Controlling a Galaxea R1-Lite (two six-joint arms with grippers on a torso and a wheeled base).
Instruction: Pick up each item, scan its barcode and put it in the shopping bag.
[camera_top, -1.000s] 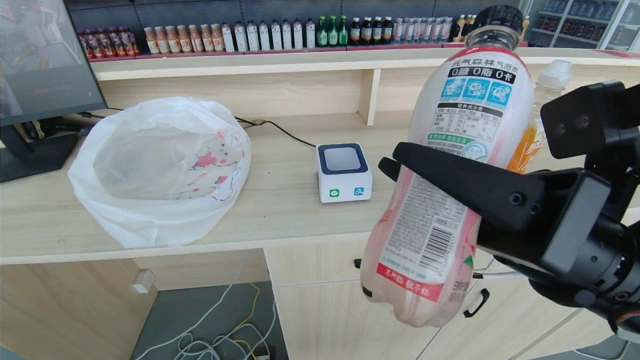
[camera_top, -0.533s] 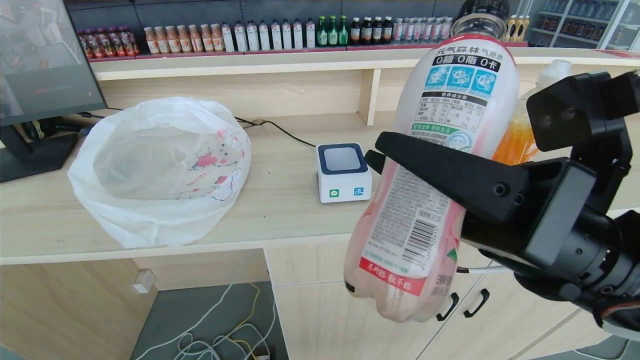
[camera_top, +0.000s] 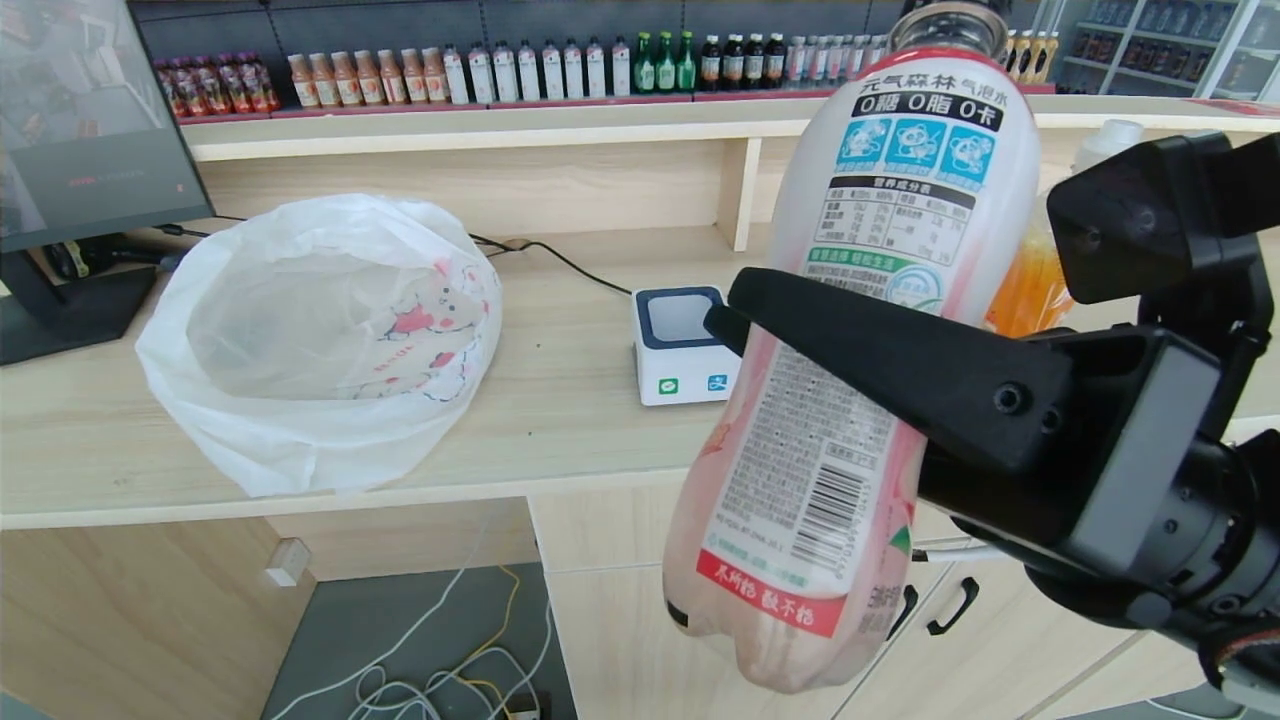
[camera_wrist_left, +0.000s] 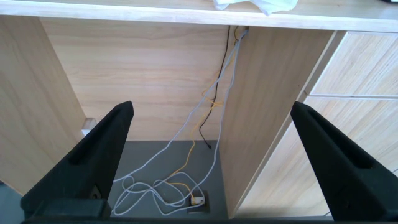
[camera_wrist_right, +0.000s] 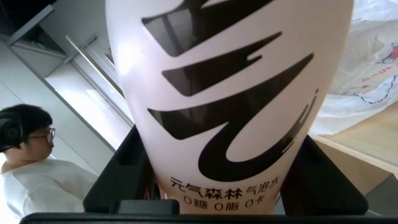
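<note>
My right gripper (camera_top: 800, 345) is shut on a pale pink drink bottle (camera_top: 870, 330), held in the air in front of the counter, tilted, its barcode label facing the head camera. Up close the bottle's white label with black strokes (camera_wrist_right: 230, 106) sits between the right fingers. The white barcode scanner (camera_top: 680, 345) stands on the counter, just left of and behind the bottle. The open white shopping bag (camera_top: 320, 340) lies on the counter's left part. My left gripper (camera_wrist_left: 211, 162) is open, held out at about counter-top height in front of the cabinet wall and floor cables.
An orange drink bottle (camera_top: 1030, 280) stands on the counter behind the held one. A monitor (camera_top: 90, 130) is at the far left. A black cable (camera_top: 560, 260) runs across the counter to the scanner. Shelves of bottles (camera_top: 560, 65) line the back wall.
The right gripper has carried the pink bottle leftward and closer to the head camera, so it now overlaps the scanner's right edge. The bag and scanner have not moved.
</note>
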